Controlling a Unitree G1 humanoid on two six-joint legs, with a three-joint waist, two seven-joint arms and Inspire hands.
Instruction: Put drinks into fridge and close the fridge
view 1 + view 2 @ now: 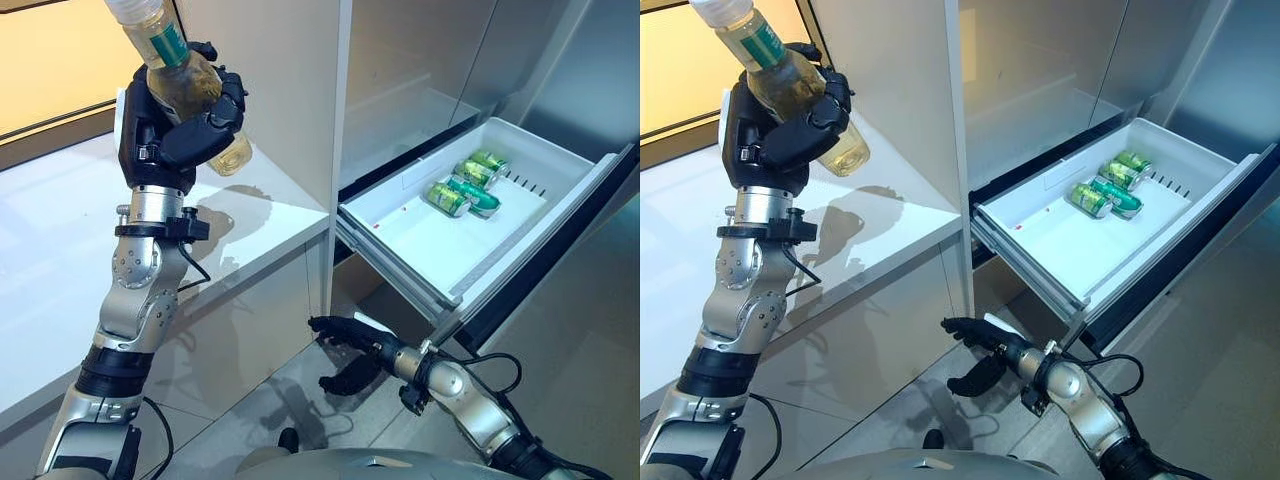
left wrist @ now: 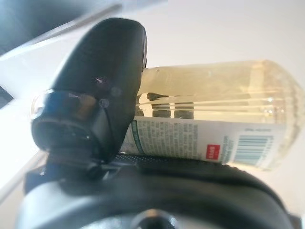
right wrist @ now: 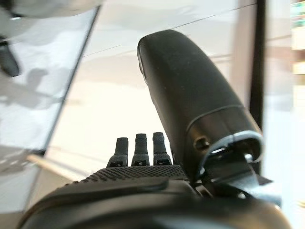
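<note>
My left hand (image 1: 170,125) is shut on a clear bottle (image 1: 185,80) of yellowish drink with a green-and-white label, held tilted high above the white counter (image 1: 60,260). In the left wrist view the thumb (image 2: 102,90) curls over the bottle (image 2: 214,119). The white fridge drawer (image 1: 400,235) stands pulled open to the right, with green cans (image 1: 466,184) lying at its far end. My right hand (image 1: 350,350) hangs low below the drawer's front corner, fingers relaxed and empty; its fingers (image 3: 138,150) show straight in the right wrist view.
A white cabinet panel (image 1: 300,80) stands between the counter and the fridge. The fridge's dark door frame (image 1: 560,250) runs along the drawer's right side. Pale floor (image 1: 300,400) lies below.
</note>
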